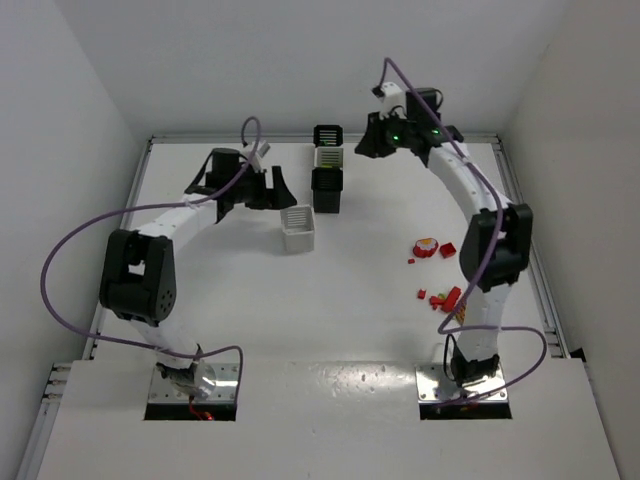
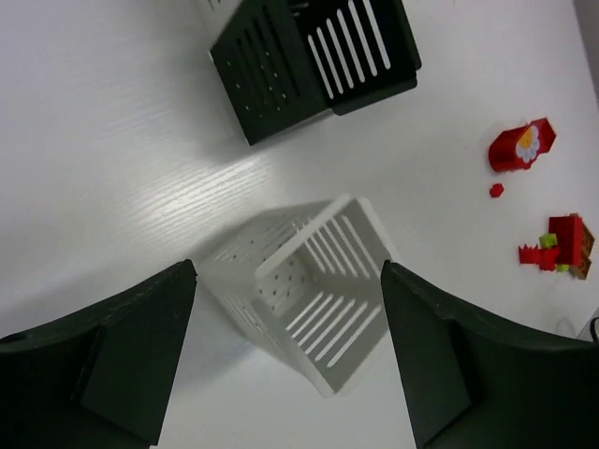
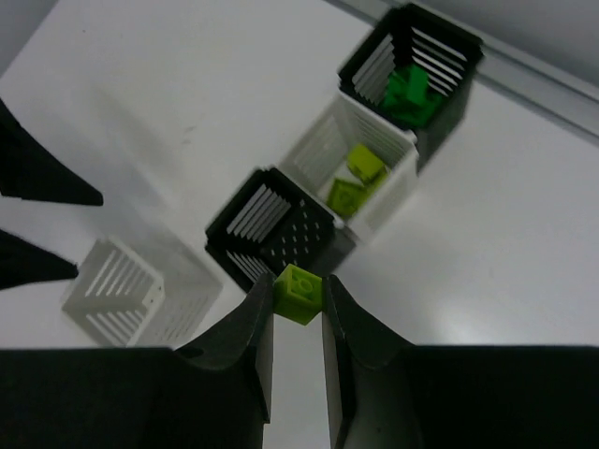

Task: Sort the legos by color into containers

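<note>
My right gripper (image 3: 298,309) is shut on a lime-green lego (image 3: 299,294) and hangs above the row of containers. In that row, the far black container (image 3: 414,58) holds dark green legos. The white container (image 3: 358,174) holds lime legos, and the near black container (image 3: 277,234) looks empty. A second white container (image 2: 314,292) stands apart from the row, tilted in the left wrist view. My left gripper (image 2: 290,313) is open, with its fingers short of this container and not touching it. Red legos (image 1: 427,247) lie loose on the right.
More red bricks and a yellow one (image 1: 450,300) lie beside the right arm's base link. A black container (image 2: 314,61) stands just beyond the lone white one. Raised table rims run along the left, back and right edges.
</note>
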